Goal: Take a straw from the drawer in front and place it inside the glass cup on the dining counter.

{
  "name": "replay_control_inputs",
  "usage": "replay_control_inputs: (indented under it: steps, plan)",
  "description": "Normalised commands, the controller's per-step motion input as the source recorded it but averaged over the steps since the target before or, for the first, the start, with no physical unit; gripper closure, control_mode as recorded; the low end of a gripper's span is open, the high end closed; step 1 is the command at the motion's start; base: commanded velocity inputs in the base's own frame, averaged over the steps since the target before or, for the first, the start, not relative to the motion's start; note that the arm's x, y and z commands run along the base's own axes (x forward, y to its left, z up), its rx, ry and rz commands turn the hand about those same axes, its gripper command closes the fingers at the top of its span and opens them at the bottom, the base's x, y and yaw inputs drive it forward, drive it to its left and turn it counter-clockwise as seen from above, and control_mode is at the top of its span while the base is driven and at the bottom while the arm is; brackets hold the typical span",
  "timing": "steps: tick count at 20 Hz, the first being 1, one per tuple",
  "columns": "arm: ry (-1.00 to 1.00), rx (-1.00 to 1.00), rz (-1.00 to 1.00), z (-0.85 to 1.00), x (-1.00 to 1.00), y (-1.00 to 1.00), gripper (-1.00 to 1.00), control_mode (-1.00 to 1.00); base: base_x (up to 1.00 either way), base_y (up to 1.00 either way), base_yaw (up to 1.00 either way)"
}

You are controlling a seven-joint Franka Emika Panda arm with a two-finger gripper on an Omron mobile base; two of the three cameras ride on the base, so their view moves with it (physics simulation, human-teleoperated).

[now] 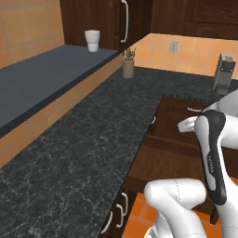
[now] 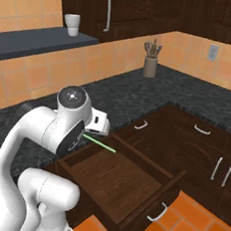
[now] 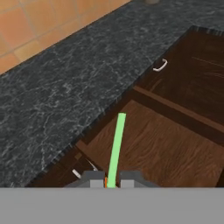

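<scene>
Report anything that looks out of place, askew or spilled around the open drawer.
Nothing spilled or damaged. The one unusual thing is the straw, which sticks out level from the gripper over the open drawer instead of lying inside it. The gripper seems to hold it by one end.

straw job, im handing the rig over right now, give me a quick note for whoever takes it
Gripper: shut on the straw, which sticks out from between the fingers above the open drawer.
Drawer: pulled fully out below the black speckled counter; the visible part of its wooden floor looks bare.
Done: drawer opened, straw picked up and lifted clear of the drawer floor.
Left: carry the straw to the dining counter and drop it into the glass cup. The base will probably have to turn or drive first. Keep the grip firm while moving.
</scene>
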Motion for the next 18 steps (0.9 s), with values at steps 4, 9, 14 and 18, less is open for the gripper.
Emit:
replay_control_inputs:
  steps: [4,9,14,18]
  plan:
    - [0.0,0.0,-0.07,-0.01,-0.44,0.01,1.0,1.0,-0.22,0.0,-0.05]
    - [0.0,0.0,0.0,0.0,0.0,0.0,1.0,1.0,-0.96,0.0,-0.37]
    - [0.0,0.0,0.0,0.0,0.0,0.0,1.0,1.0,-0.8,0.0,-0.61]
    - [0.0,0.0,0.0,0.0,0.0,0.0,1.0,1.0,-0.53,0.0,-0.71]
